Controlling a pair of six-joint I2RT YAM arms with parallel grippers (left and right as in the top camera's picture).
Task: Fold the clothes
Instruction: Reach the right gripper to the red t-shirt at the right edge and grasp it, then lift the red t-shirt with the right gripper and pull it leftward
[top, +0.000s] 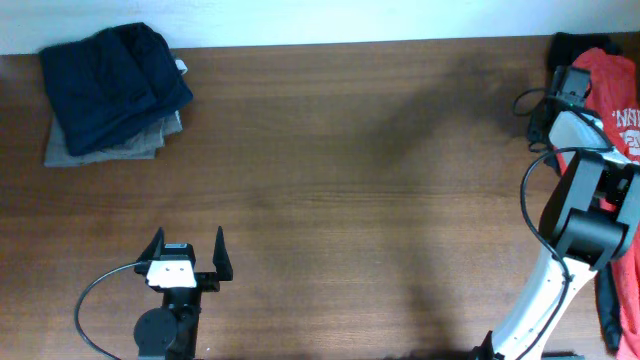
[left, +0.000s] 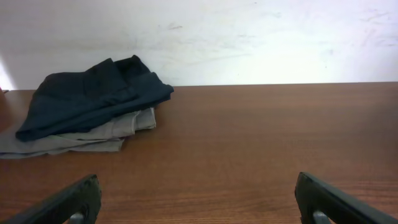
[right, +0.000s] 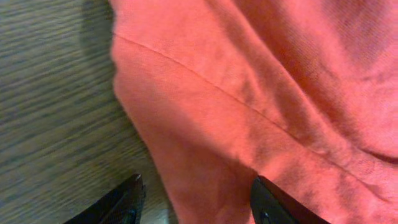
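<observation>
T-shirt (right: 261, 93) edge lies between jaws of part-open right hand (right: 200, 208).

Dark brown wood-grain table (top: 350, 200) against a plain white, faintly scuffed wall (left: 249, 37), evenly lit.

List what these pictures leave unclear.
T-shirt: overhead, cut by the right edge and partly under the right arm; lettering too small to read.
Right gripper: wrist view crops the fingers at the bottom edge; grip on the T-shirt unclear.
Grey garment: mostly under the navy one, both views.
</observation>
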